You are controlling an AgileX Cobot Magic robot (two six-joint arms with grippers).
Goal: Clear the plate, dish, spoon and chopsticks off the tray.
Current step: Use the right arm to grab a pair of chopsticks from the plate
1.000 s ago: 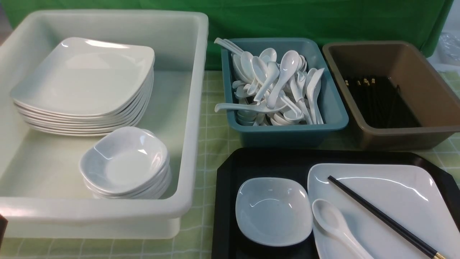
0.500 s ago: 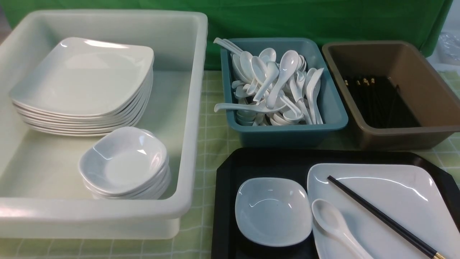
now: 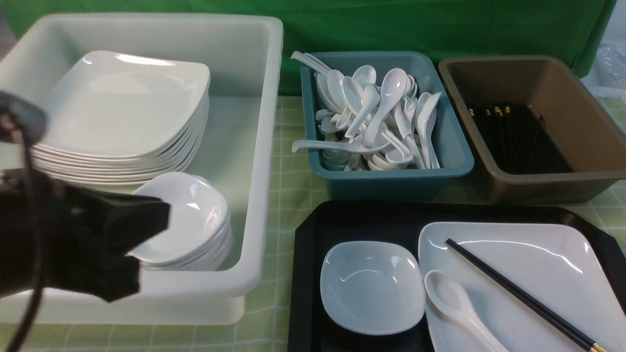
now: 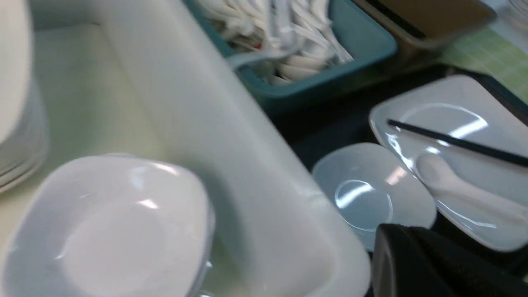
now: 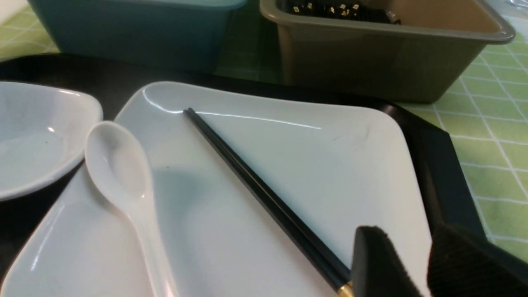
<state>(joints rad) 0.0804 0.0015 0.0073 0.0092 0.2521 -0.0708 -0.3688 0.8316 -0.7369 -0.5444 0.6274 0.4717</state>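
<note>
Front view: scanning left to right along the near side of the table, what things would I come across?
White tub → dish → spoon → chopsticks. The plate lies under the spoon and chopsticks, so it has no clear place in the order.

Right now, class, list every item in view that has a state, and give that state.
tray: loaded, nothing cleared
plate: on tray, bearing spoon and chopsticks
dish: on tray, empty
spoon: lying on plate, bowl up
chopsticks: lying across plate
left pincer: shut, empty
right pincer: open, empty
</note>
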